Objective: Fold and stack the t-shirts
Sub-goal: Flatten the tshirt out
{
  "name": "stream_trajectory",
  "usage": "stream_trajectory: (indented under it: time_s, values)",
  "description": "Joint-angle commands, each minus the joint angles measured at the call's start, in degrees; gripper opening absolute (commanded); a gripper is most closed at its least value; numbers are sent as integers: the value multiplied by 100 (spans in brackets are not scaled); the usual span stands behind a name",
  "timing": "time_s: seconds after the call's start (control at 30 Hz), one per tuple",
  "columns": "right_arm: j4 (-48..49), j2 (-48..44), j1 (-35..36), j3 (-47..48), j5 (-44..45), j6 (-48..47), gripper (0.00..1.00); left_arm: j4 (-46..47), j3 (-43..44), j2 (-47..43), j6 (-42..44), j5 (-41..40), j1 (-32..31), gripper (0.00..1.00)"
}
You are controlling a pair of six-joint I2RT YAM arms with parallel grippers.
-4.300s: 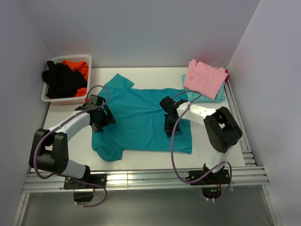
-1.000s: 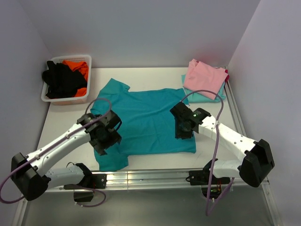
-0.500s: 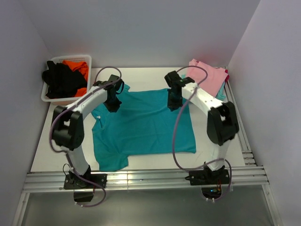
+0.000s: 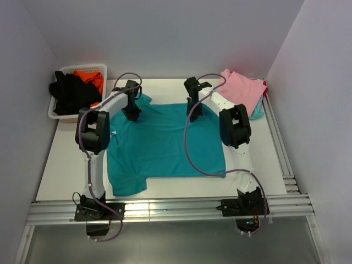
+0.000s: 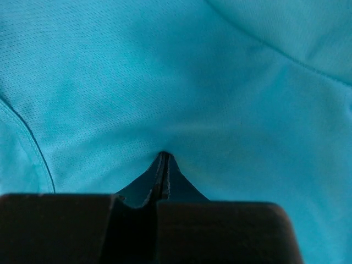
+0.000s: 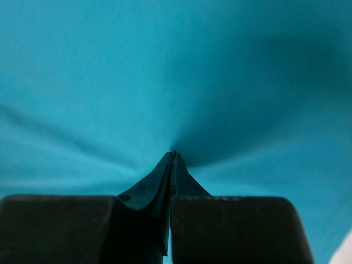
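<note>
A teal t-shirt point(image 4: 165, 146) lies spread flat on the white table, its far edge toward the back wall. My left gripper point(image 4: 132, 114) stands on the shirt's far left part, by the sleeve. The left wrist view shows that gripper point(image 5: 163, 158) shut, with teal cloth point(image 5: 220, 99) puckered at its tips. My right gripper point(image 4: 191, 115) stands on the shirt's far right part. In its wrist view, creases in the cloth point(image 6: 110, 82) run out from the shut right gripper point(image 6: 174, 155). A folded pink t-shirt point(image 4: 242, 91) rests on a pale aqua one point(image 4: 257, 113) at the back right.
A white basket point(image 4: 82, 67) at the back left holds black clothes point(image 4: 69, 93) and orange clothes point(image 4: 91, 77). Metal rails run along the table's right side point(image 4: 280, 148) and its front edge point(image 4: 165, 209). Both arms stretch across the shirt's sides.
Both arms swung from the shirt's middle to its far edge. Both grippers closed there, pinching the teal cloth.
</note>
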Motion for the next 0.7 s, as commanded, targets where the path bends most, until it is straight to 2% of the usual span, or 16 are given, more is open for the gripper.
stream_trajectory:
  time_s: [0.0, 0.07, 0.2, 0.43, 0.5, 0.53, 0.63, 0.67]
  values:
    - [-224, 665, -136, 960, -130, 11, 0, 319, 180, 554, 246, 150, 269, 0]
    - [-374, 957, -224, 1565, -278, 11, 0, 329, 539, 879, 369, 238, 401, 0]
    - [-243, 1327, -400, 1921, -524, 81, 0, 127, 1496, 1512, 606, 370, 516, 0]
    - [144, 1407, -593, 2228, -1156, -15, 0, 442, 1736, 1417, 537, 713, 612, 0]
    - [223, 1355, -637, 2264, -1289, 2, 15, 461, 1762, 1329, 458, 756, 612, 1]
    - [241, 1328, -655, 2290, -1368, 11, 37, 443, 1823, 1224, 423, 774, 612, 1]
    - [224, 1214, -672, 2509, -1430, 55, 61, 312, 2034, 1074, 291, 801, 621, 3]
    - [224, 1100, -673, 2536, -1457, 64, 62, 215, 2087, 1022, 264, 801, 621, 4]
